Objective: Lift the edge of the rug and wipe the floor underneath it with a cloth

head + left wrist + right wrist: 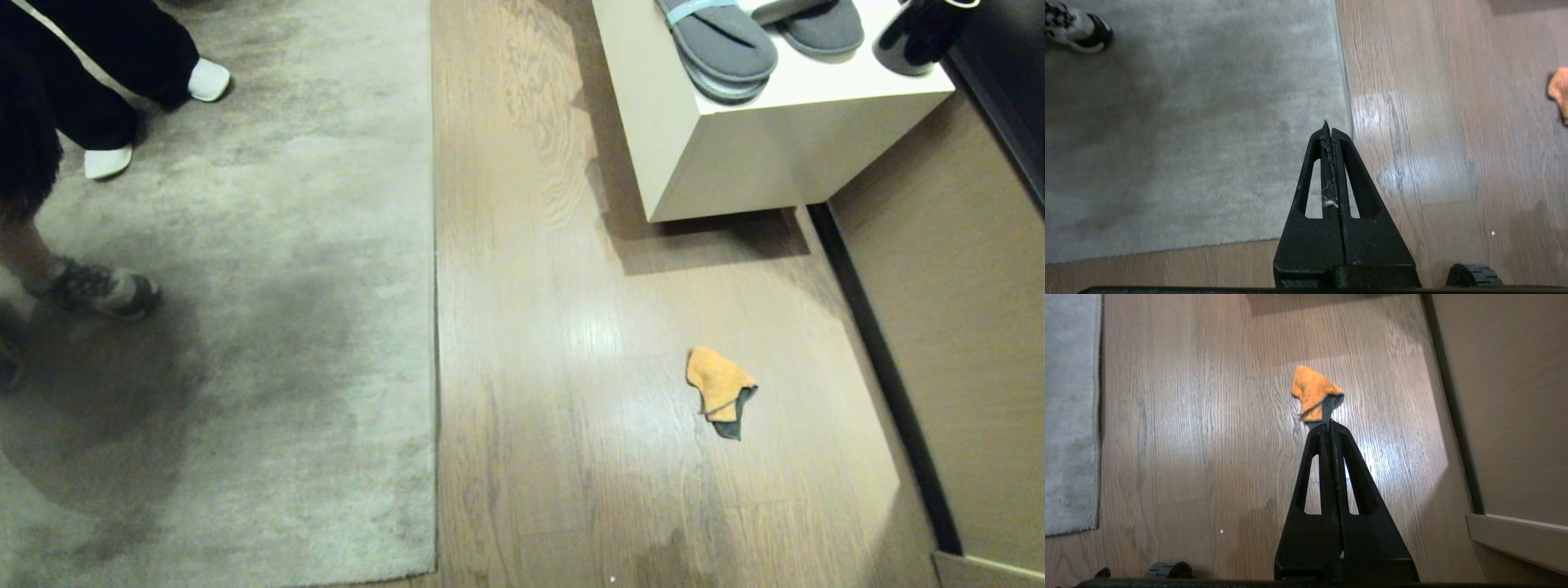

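Note:
The pale grey rug covers the left of the head view; its straight rug edge (433, 327) runs up the picture and lies flat on the floor (571, 327) of oak-look planks. The orange cloth (718, 390) with a dark teal end lies crumpled on the planks to the right, apart from the rug. Neither gripper shows in the head view. My left gripper (1329, 130) is shut and empty, hanging high over the rug edge (1345, 94) near its corner. Also shut and empty, my right gripper (1330, 425) hangs high above the floor, its tips lined up with the cloth (1312, 390).
A white block (735, 155) with grey slippers (718, 45) and a dark cup (918, 37) stands at the back right. A brown wall panel with a dark skirting strip (882, 351) closes the right side. People's legs and shoes (106, 290) stand on the rug at left.

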